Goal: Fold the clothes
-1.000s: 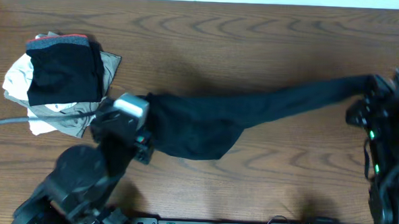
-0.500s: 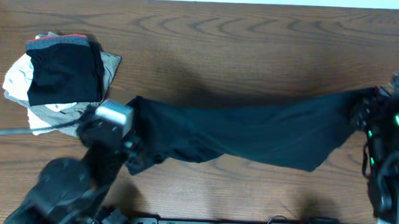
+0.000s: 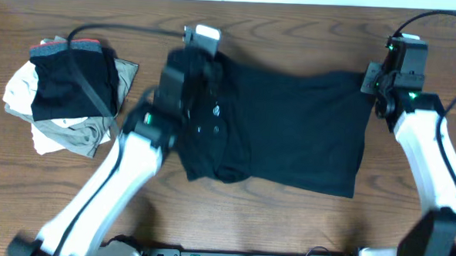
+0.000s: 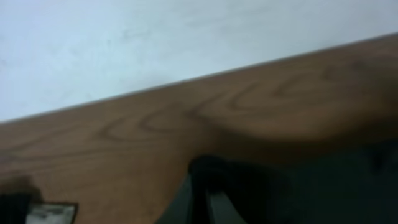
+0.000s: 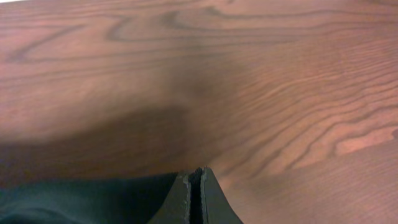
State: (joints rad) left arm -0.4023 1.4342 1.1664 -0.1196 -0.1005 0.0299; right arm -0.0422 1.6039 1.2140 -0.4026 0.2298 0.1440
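A black garment point(image 3: 297, 123) hangs spread out over the middle of the wooden table, with a bunched fold at its lower left. My left gripper point(image 3: 207, 65) is at its far left corner, shut on the cloth. In the left wrist view my fingers point(image 4: 202, 199) are buried in the dark fabric point(image 4: 323, 186). My right gripper point(image 3: 371, 82) is at the far right corner. In the right wrist view its fingers point(image 5: 196, 177) are pressed together on the garment's edge point(image 5: 81, 202).
A pile of other clothes point(image 3: 64, 90), black, grey and white, sits at the table's left end. The left arm's cable arcs over that pile. The table's far edge point(image 4: 186, 81) runs just behind the garment.
The left arm swung from the middle of the table toward the far side. The garment went from a stretched, hanging strip to hanging spread open over the table.
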